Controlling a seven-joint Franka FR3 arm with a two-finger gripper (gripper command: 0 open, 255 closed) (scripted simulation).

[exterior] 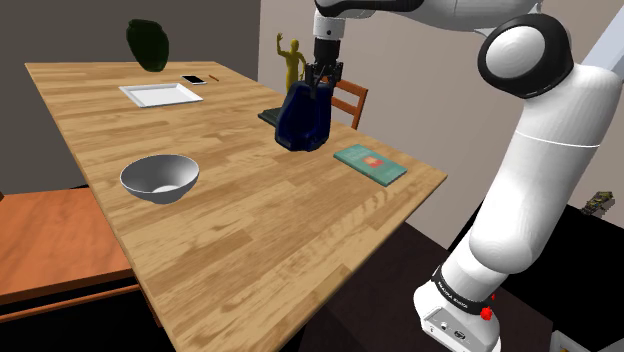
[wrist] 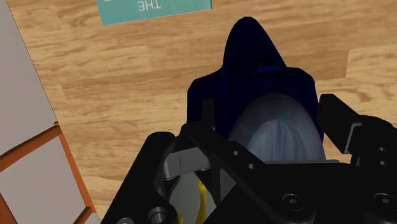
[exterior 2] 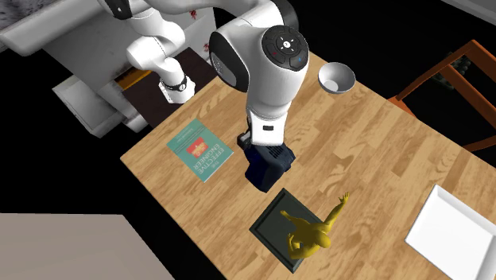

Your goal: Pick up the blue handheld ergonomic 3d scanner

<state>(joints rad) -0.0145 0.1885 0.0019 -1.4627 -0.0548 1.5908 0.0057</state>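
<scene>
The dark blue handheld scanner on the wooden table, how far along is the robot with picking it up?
Approach looks done: the all-black two-finger gripper sits at the top of the dark blue handheld scanner, beside the teal book. In hand is the grasp; whether it is clamped firmly cannot be told. Left is the lift: the scanner's base appears to rest on the light wooden table.

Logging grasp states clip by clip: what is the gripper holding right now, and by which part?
The gripper clasps the dark blue scanner by its upper end, one finger on each side.
</scene>
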